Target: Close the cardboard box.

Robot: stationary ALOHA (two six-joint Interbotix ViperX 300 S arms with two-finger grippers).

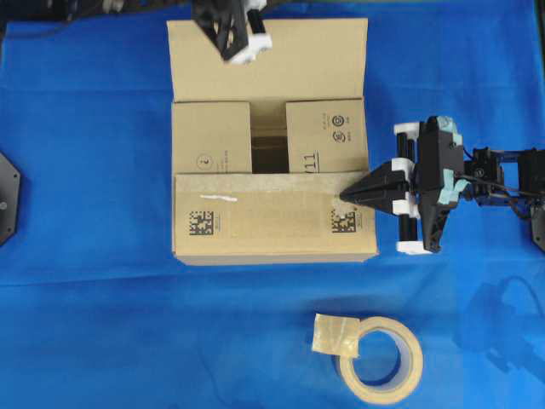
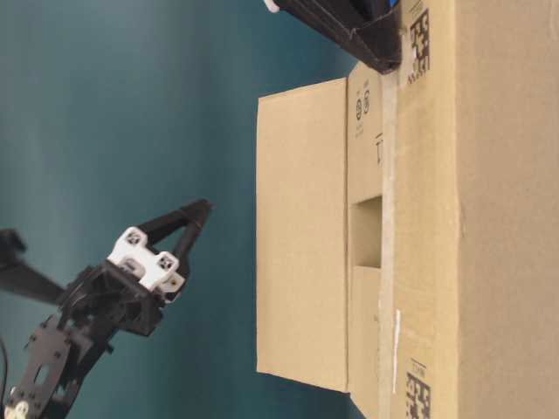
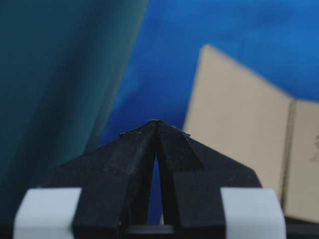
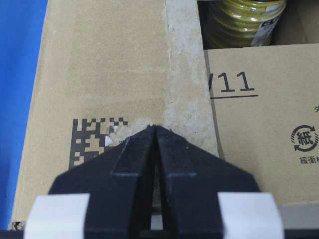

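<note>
The cardboard box (image 1: 272,230) sits mid-table. Its near flap (image 1: 264,217), marked with square codes, is folded down over the two side flaps (image 1: 326,136). The far flap (image 1: 268,60) stands open behind them and shows again in the table-level view (image 2: 301,253). My right gripper (image 1: 345,196) is shut, and its tips (image 4: 156,127) rest on the near flap's right end beside a square code (image 4: 94,137). My left gripper (image 1: 223,34) is shut and empty. It hangs apart from the far flap (image 3: 234,124), in the air on that flap's outer side (image 2: 203,209).
A beige tape roll (image 1: 381,358) lies on the blue cloth (image 1: 85,256) in front of the box. A yellow-green roll (image 4: 246,20) shows inside through the gap between the side flaps. A black mount (image 1: 7,196) sits at the left edge.
</note>
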